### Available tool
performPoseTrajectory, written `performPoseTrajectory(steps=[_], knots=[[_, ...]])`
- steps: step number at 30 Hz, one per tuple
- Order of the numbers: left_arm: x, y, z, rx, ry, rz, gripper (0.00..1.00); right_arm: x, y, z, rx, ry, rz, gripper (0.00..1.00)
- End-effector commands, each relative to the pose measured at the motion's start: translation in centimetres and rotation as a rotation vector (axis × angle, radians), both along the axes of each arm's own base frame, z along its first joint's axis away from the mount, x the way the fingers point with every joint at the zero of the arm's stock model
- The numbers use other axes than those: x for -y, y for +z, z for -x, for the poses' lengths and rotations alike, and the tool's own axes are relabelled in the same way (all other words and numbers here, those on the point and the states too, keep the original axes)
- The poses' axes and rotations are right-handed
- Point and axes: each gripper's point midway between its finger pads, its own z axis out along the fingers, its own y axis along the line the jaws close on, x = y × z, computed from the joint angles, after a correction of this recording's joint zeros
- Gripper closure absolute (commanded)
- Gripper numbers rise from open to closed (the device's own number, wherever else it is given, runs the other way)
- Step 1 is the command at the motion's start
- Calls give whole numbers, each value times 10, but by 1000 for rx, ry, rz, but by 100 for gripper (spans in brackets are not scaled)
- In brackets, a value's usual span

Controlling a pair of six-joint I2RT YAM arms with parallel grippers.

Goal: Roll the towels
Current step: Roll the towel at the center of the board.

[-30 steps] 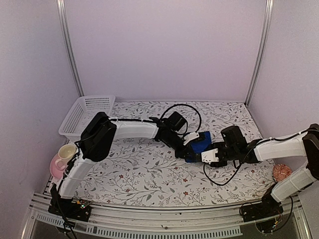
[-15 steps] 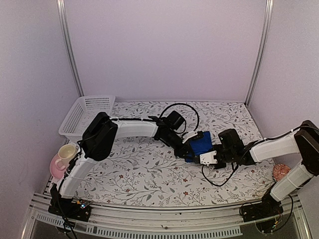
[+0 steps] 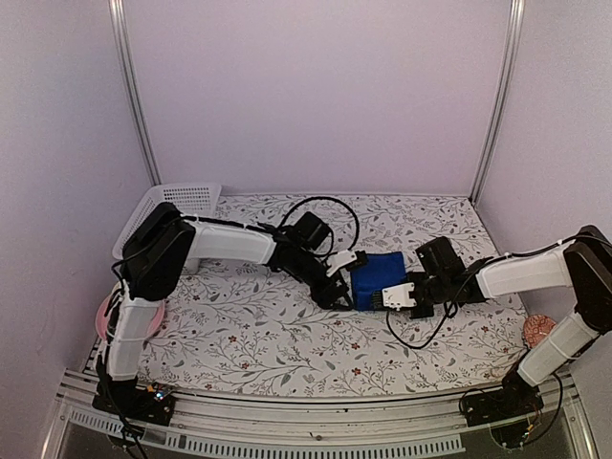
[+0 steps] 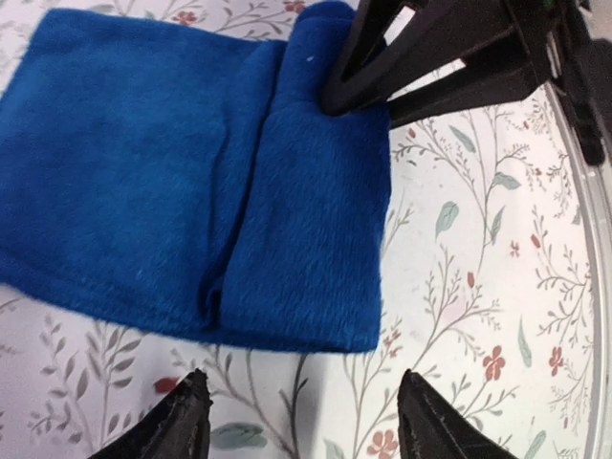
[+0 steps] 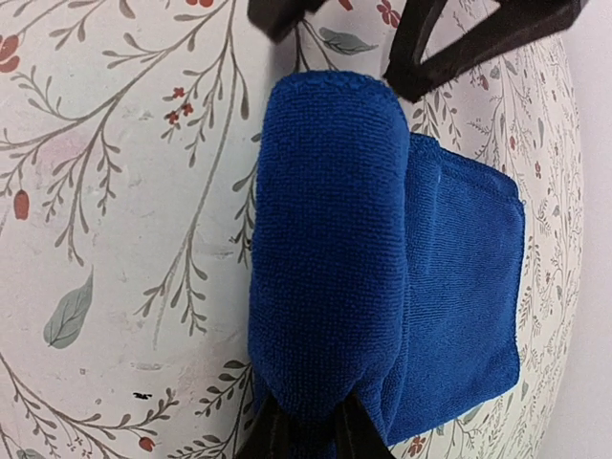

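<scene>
Pinching blue towel [image 5: 330, 249], white basket [image 3: 191, 196] well apart

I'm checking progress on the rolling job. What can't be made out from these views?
- Second towel: in no view; top view too small to see inside the basket, partly behind the left arm.
- Blue towel: its near end, right wrist view, hidden by the right gripper pinching it.
- Pink plate: top view, mostly covered by the left arm.

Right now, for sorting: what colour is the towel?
Plain royal blue towel, clearest from the left wrist.
</scene>
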Motion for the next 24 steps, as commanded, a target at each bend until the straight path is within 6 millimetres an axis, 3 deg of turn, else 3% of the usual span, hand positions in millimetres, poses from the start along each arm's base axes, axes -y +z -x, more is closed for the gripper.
performPoseTrajectory(steps=[1,5,11,17,18,24], knots=[[-18,41,-30,212,88,80,31,7,-20,25,-219,12,39,85],[-28,54,-22,355,84,150,31,-1,-16,36,-356,40,20,85],[-34,43,-4,591,62,122,31,-10,-4,49,-540,74,-26,83],[-26,37,25,734,-22,146,31,-12,-3,63,-704,101,-31,83],[-23,56,31,779,-35,184,31,-12,-3,65,-734,102,-31,83],[-8,55,54,878,-110,185,33,-7,-8,65,-874,51,-34,79]])
